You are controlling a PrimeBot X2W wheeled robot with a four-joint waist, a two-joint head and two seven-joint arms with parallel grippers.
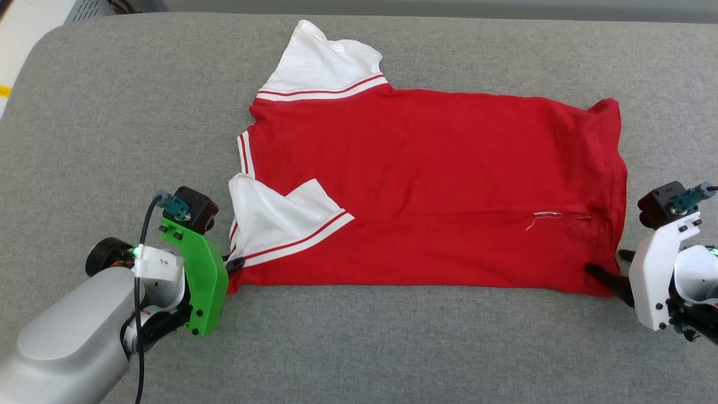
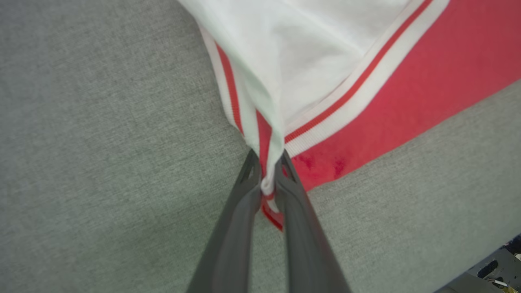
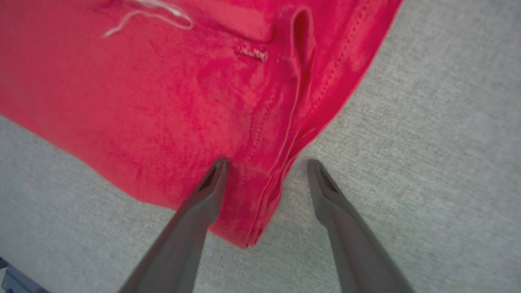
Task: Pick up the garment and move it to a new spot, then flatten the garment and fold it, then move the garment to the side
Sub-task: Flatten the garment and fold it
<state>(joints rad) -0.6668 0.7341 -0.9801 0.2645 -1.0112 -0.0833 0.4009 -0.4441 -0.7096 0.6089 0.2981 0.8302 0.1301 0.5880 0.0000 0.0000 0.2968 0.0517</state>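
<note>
Garment [image 1: 426, 185] lies spread sideways across the middle of the grey padded surface [image 1: 392, 348], neckline end toward the left edge and hem toward the right. Its far white sleeve [image 1: 322, 59] reaches up close to the far edge; the near white sleeve [image 1: 269, 224] is folded in over the red body. The long near side of the cloth runs fairly straight, parallel to the near edge, with a wide bare strip of grey between them. The left part of the surface is bare as well, out to its rounded far-left corner. Past the hem, a narrower band of grey shows on the right.

The left gripper [image 1: 235, 264] sits at the garment's near-left corner. Its two dark fingers are pressed together on a bunch of striped trim and white cloth, and in the left wrist view a bit of red edge pokes out between them below the pinch. The right gripper [image 1: 606, 262] is at the near-right hem corner with its fingers spread wide — one over red cloth, the other over bare grey just beside it, the stitched hem edge lying between them, not clamped. A loose white thread [image 1: 544, 219] lies on the red cloth near that corner.
</note>
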